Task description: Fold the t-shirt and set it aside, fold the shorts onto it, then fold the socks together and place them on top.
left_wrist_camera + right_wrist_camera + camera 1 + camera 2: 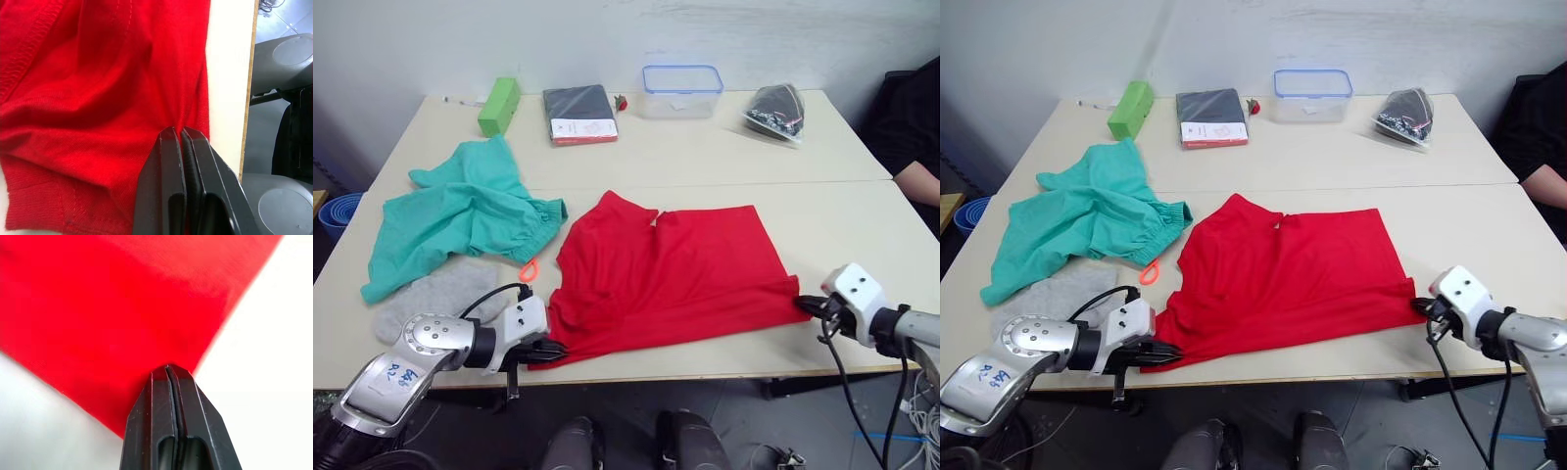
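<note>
The red t-shirt (671,269) lies spread across the near middle of the table. At its near left corner my left gripper (551,350) is shut on the t-shirt (98,98), by the table's front edge. My right gripper (805,305) pinches the near right corner, shut on the t-shirt (122,308). The teal-green shorts (460,215) lie crumpled to the left, their orange drawstring loop (529,269) pointing toward the shirt. The grey socks (440,294) rest in front of the shorts, just behind my left arm.
Along the far edge stand a green box (499,106), a dark packaged item (578,114), a clear lidded container (681,91) and a dark bag (777,111). A person's arm (917,176) shows at the right edge. A blue basket (337,212) sits beyond the table's left side.
</note>
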Available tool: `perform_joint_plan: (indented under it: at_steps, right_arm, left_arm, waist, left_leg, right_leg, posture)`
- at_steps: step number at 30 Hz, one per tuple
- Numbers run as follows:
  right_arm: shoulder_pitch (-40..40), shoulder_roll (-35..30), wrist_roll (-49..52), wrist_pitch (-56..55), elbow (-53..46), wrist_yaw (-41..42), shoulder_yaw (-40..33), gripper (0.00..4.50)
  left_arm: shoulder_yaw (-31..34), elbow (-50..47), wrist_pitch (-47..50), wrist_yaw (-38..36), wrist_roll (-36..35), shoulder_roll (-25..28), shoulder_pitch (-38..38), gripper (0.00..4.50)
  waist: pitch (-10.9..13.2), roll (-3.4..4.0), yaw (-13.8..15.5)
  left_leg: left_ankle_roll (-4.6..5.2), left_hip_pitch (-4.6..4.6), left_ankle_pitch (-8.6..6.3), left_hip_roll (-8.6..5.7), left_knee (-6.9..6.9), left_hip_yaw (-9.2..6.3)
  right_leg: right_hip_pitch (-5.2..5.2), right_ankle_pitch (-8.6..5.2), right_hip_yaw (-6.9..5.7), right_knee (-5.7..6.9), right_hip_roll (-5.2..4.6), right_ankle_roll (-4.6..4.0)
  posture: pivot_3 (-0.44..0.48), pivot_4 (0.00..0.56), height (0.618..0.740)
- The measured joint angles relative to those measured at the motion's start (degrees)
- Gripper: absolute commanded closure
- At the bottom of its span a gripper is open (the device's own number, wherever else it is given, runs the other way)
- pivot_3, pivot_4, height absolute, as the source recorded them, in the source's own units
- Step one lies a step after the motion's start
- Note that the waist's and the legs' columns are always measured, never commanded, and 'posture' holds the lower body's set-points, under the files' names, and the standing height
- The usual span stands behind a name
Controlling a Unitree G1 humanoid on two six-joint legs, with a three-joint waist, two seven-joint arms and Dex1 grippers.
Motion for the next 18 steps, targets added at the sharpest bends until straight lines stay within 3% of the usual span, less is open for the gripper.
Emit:
perform_joint_plan:
  at_steps: [4,8,13,18]
  right_arm:
    - [3.98,0.71,9.46,3.83,-8.45,5.74,-3.87,4.5]
    - [6.62,1.61,11.58,6.01,-14.51,5.99,-3.5,4.5]
    - [6.63,6.12,8.16,6.29,-16.48,1.3,3.05,4.5]
    - [6.23,6.13,3.78,5.96,-15.95,-2.67,4.93,4.5]
  left_arm:
    - [0.91,3.14,-0.33,2.46,0.0,-3.91,-2.33,4.45]
    - [1.07,4.28,0.31,3.86,-0.26,-5.59,-3.53,4.45]
    - [0.85,3.19,-0.42,1.78,-0.23,-3.39,-2.57,4.45]
    - [0.07,0.88,-2.77,-1.16,0.47,0.97,0.1,4.45]
  waist:
    - [0.06,0.4,0.33]
    - [0.06,0.22,0.35]
    - [0.08,0.19,0.14]
    - [0.06,0.18,0.08]
  left_leg:
    - [0.22,-0.01,0.12,0.04,-0.09,-0.11]
    - [0.2,-0.04,0.06,0.02,-0.09,-0.13]
    - [-0.17,-0.09,-0.04,0.01,-0.09,-0.09]
    - [-0.28,-0.11,-0.07,0.03,-0.1,-0.02]
  right_leg:
    - [-0.04,-0.03,-0.09,0.14,0.04,-0.06]
    - [-0.03,-0.02,-0.11,0.12,0.0,-0.05]
    - [-0.13,-0.03,-0.06,0.08,-0.02,-0.06]
    - [-0.25,-0.06,0.02,0.08,-0.02,-0.1]
  posture:
    - [0.0,0.15,0.74]
    - [0.0,0.15,0.74]
    - [0.0,0.15,0.74]
    - [0.0,0.15,0.74]
